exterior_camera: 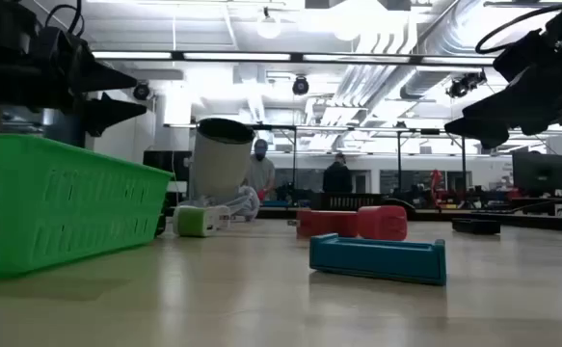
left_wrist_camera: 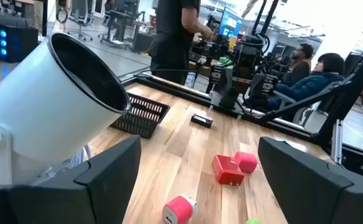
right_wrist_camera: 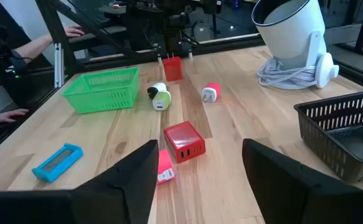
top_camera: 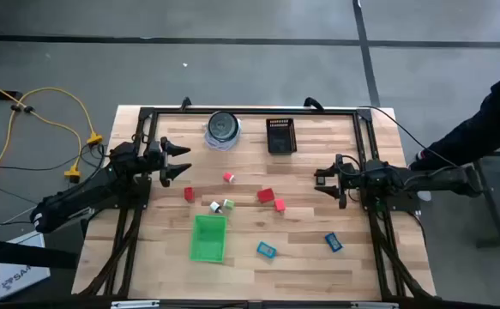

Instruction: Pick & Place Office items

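Both arms are hovering above the wooden table with nothing in their grasp, so the sorting is judged not yet begun. The left gripper is hanging at the left edge with its fingers spread wide, pointing inward toward the scattered pieces; the right gripper is poised at the right edge, its fingers likewise wide and empty, facing the middle. The office items are lying loose in the centre between them: a small pink block, a red block with a smaller pink-red piece just beside it, another red block further left, and a white bit touching a green-and-white bit. Two blue rectangular pieces are resting nearer the front, the second toward the right. The green tray is sitting front-centre, probably as the receiving bin, within either arm's reach. A black mesh basket and a white round device are standing along the far edge, away from the pieces. The red block seems the likeliest first pick for the right arm, lying straight ahead of its fingers.
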